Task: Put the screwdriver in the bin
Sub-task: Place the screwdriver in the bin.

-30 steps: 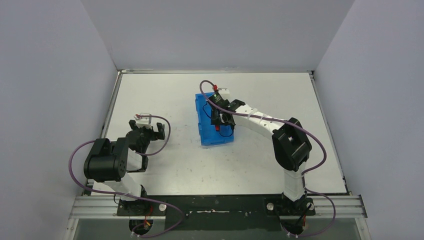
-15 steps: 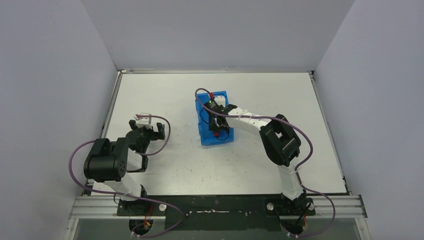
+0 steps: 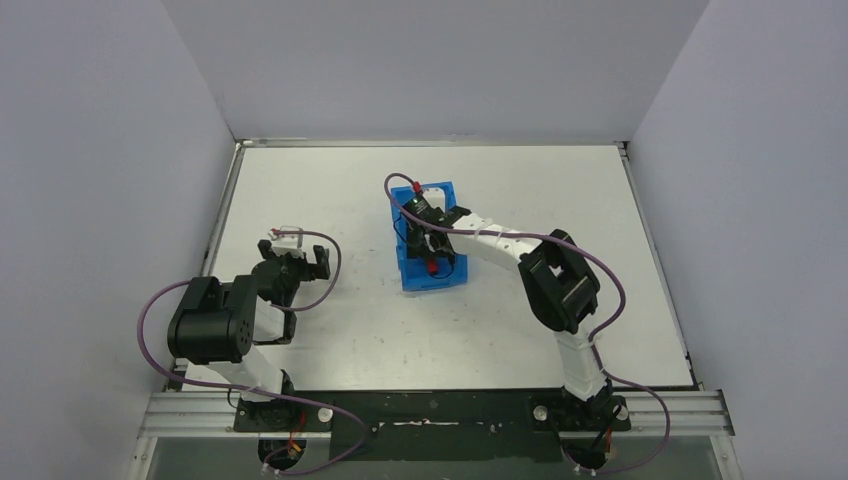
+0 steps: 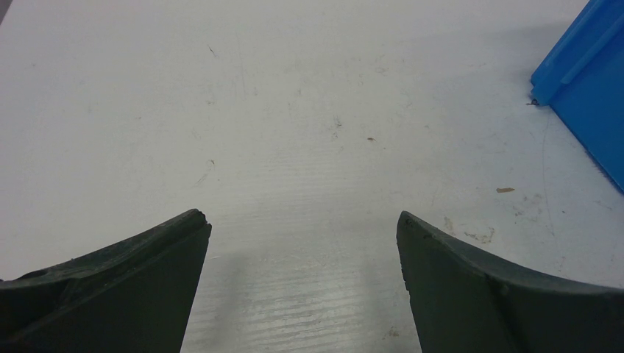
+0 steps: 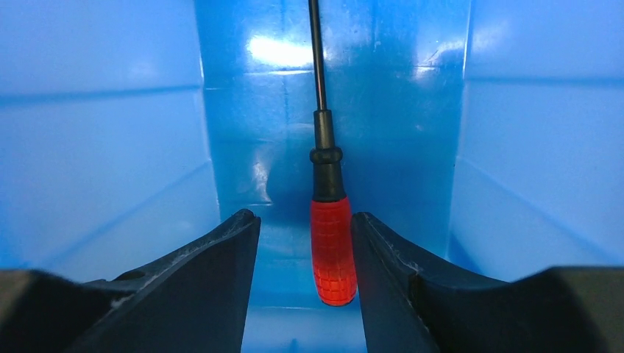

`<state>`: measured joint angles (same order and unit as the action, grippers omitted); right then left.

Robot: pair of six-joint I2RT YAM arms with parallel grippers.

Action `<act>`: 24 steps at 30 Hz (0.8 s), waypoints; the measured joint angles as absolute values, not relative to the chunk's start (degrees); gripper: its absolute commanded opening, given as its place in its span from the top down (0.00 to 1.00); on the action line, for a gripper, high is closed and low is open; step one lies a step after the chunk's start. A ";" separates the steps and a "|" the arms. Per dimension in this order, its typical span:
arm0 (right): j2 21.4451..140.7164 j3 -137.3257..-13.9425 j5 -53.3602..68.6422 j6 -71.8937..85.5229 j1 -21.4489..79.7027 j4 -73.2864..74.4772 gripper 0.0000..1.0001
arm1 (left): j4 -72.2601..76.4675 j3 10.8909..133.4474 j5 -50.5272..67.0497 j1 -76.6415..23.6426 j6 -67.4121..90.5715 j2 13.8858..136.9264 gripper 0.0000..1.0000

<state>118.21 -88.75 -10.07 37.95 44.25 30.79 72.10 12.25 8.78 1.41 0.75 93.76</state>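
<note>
The blue bin (image 3: 446,189) stands mid-table. My right gripper (image 3: 431,252) reaches down inside it. In the right wrist view the screwdriver (image 5: 332,250) lies along the bin floor (image 5: 279,125), red handle toward the camera and black shaft pointing away. The right gripper (image 5: 303,215) is open. The handle sits between the fingers, close to the right finger (image 5: 383,257) and clear of the left one. The red handle also shows in the top view (image 3: 432,266). My left gripper (image 3: 293,262) is open and empty over bare table, left of the bin.
In the left wrist view (image 4: 300,217) the open fingers hover over scuffed white table, with a corner of the bin (image 4: 589,81) at the right edge. Grey walls enclose the table on three sides. Purple cables loop around both arms.
My right arm has folded in and lowered its gripper with the screwdriver deeper into the bin, toward its near end. The left arm has not moved.
</note>
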 measured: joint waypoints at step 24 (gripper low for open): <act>117.08 -105.97 -13.80 31.68 45.47 41.71 0.20 | 72.07 12.25 8.75 1.41 0.75 93.76 0.03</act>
